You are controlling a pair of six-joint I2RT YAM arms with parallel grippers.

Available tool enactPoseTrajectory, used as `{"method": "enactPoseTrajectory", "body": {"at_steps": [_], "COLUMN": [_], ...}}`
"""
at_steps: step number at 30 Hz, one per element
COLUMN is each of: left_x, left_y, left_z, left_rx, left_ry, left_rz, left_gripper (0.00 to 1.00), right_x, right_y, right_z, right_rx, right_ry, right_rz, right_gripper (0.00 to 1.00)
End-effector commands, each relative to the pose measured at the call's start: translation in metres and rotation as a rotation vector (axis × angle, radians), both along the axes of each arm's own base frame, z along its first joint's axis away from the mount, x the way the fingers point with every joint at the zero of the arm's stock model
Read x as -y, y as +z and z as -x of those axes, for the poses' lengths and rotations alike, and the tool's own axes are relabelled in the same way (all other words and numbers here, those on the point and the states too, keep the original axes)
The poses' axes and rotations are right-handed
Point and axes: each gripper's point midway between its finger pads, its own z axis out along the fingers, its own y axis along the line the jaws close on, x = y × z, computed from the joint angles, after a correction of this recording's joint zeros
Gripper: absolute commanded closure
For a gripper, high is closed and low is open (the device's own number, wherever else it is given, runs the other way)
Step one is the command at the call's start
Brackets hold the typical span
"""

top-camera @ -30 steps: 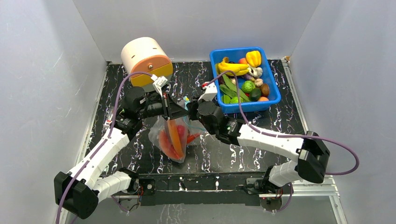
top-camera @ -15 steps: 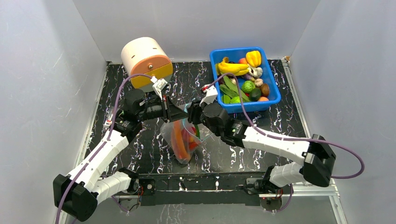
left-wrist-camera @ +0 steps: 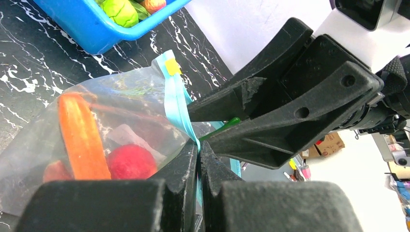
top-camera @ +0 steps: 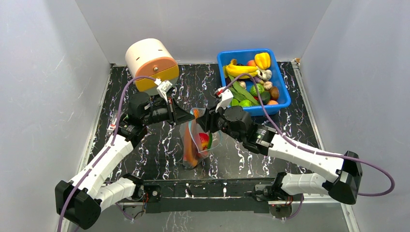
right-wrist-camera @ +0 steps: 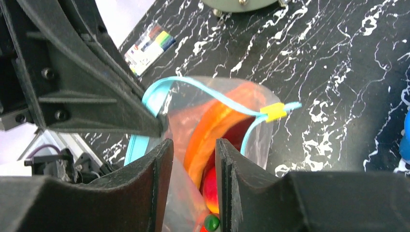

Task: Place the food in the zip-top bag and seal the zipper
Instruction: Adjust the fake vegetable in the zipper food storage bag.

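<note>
Pinching zipper [left-wrist-camera: 177,107] of zip-top bag [top-camera: 192,147], left jaws closed; right jaws parted at mouth; blue bin [top-camera: 285,89], round canister [top-camera: 150,60] behind.

Left pincer [top-camera: 187,116] pinched tight, right pincer [top-camera: 205,121] slightly parted (the two nearly touching).

Bag [top-camera: 197,145] stands mid-table [top-camera: 150,154], mouth up, food [top-camera: 203,140] inside. Left gripper [top-camera: 189,115] at the mouth's left end; right gripper [top-camera: 205,122] just right of it, over the mouth. Bin [top-camera: 284,84] far right, more food in it. Round canister [top-camera: 151,63] far left.
</note>
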Motion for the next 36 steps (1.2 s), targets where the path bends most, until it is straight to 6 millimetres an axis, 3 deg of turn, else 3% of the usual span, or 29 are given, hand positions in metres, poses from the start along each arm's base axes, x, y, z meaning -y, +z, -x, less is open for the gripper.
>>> {"method": "enactPoseTrajectory", "body": {"at_steps": [1,8,20,25,36], "left_x": [0.0,0.001,0.001,0.002,0.001], "left_y": [0.021,0.02,0.022,0.021,0.023], "left_z": [-0.001,-0.005,-0.005,-0.005,-0.004], "left_rx": [0.072,0.066,0.068,0.065,0.066], "left_ry": [0.013,0.02,0.022,0.016,0.019], "left_rz": [0.027,0.026,0.027,0.029,0.03], "left_gripper": [1.0,1.0,1.0,1.0,1.0], "right_x": [0.008,0.039,0.086,0.092,0.09], "right_y": [0.032,0.049,0.025,0.008,-0.001], "right_z": [0.013,0.03,0.026,0.027,0.029], "right_rx": [0.008,0.045,0.025,-0.004,-0.025], "right_ry": [0.038,0.032,-0.115,-0.136,-0.127], "right_rz": [-0.045,-0.07,0.076,0.119,0.117], "right_gripper": [0.63,0.52,0.52,0.54,0.62]}}
